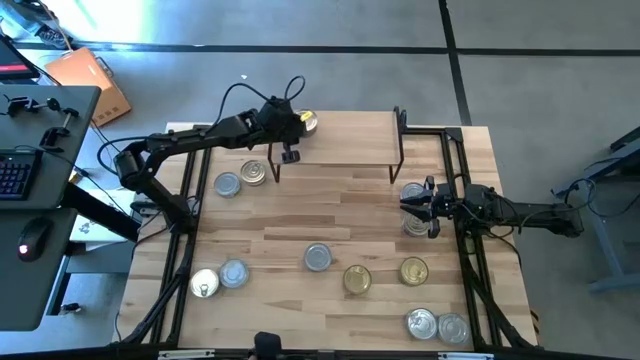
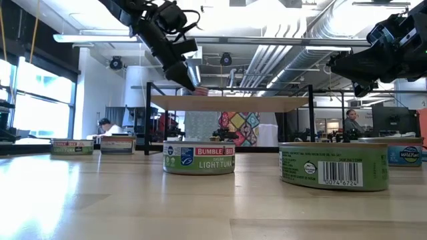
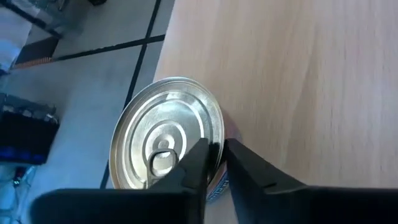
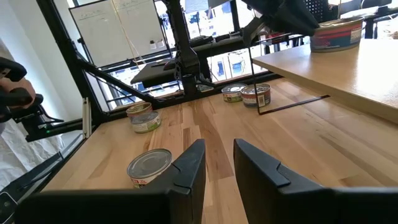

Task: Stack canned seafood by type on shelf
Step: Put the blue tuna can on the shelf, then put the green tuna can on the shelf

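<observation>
While lying flat, tin (image 3: 166, 140) on shelf (image 3: 292, 81) faces lid-up.

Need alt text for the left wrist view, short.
A silver-lidded tin with a pull tab sits at the corner of the light wood shelf, seen from above. The left gripper hangs over the tin's near rim, its two dark fingers nearly together. Grey floor with dark lines shows beyond the shelf edge.
</observation>
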Tool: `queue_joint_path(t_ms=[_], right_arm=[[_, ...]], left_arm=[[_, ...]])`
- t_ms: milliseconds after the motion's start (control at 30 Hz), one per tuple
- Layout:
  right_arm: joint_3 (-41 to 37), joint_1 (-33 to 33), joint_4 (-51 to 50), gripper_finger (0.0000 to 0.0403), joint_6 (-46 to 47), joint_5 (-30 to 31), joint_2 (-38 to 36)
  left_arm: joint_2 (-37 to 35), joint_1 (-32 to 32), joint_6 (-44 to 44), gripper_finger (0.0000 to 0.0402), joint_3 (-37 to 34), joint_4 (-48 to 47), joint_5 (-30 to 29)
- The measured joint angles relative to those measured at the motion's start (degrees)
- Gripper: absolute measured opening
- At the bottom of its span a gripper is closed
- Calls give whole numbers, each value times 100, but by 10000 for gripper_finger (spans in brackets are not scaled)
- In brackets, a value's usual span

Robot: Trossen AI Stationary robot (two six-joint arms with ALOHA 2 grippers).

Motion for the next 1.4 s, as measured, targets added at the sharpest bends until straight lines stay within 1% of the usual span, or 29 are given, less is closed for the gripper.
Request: queue_joint_path(t_ms=[100,233,400,700,800,1033,1133,1233,1400], right_arm=[[-1,2,1,75,0,0,0],[-2,0,0,75,0,1,0],[0,2,0,75,0,0,0],[-1,1,1,75,0,2,0],[-1,1,1,75,0,1,0],[0,2,0,75,0,0,0],[0,1,1,75,0,0,0],[0,2,0,75,0,0,0],[-2,1,1,75,0,1,0]], left_arm=[[4,-21,-308,6,-6,98,-89],[11,-37,-394,6,-16,161,-422],[13,32,-550,2,-19,191,-475],[15,131,-466,2,-22,201,-560],[17,131,-372,18,-25,276,-573],[-63,116,-343,89,-40,211,-610],[-202,116,-350,109,-45,124,-618],[-311,125,-397,116,-44,22,-628],[-326,138,-397,114,-44,-50,-639]])
